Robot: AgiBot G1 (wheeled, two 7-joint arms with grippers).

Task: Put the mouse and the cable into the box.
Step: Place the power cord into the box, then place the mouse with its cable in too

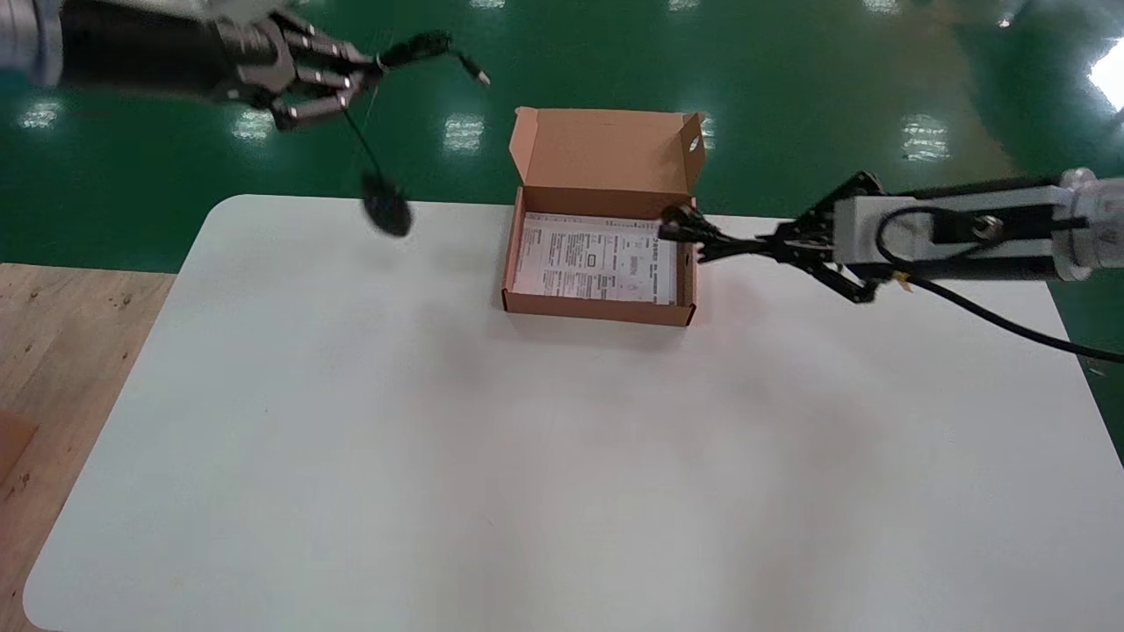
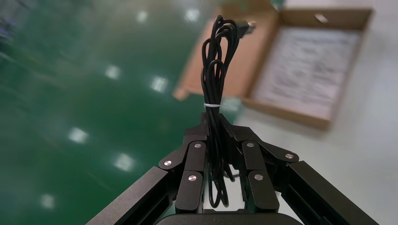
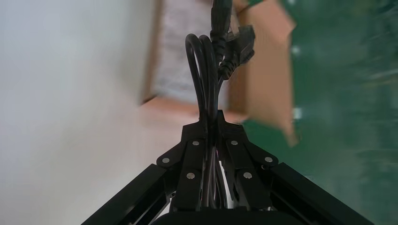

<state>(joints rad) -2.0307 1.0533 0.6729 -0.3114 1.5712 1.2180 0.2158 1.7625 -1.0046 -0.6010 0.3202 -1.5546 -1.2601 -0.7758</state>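
My left gripper (image 1: pixel 373 68) (image 2: pixel 215 122) is up at the far left, shut on the bundled cord (image 1: pixel 421 48) (image 2: pixel 217 61) of the mouse. The black mouse (image 1: pixel 387 211) dangles from that cord above the table's far left edge. The open cardboard box (image 1: pixel 600 312) (image 2: pixel 300 116) stands at the table's far middle with its lid flap raised. My right gripper (image 1: pixel 707 243) (image 3: pixel 211 119) is at the box's right wall, shut on a coiled black cable (image 1: pixel 678 224) (image 3: pixel 206 65) whose end hangs over the box rim (image 3: pixel 263 84).
A printed paper sheet (image 1: pixel 597 259) lies flat inside the box. The white table (image 1: pixel 527 456) stretches toward me. A wooden surface (image 1: pixel 61 333) adjoins it on the left, and green floor (image 1: pixel 790 70) lies beyond the far edge.
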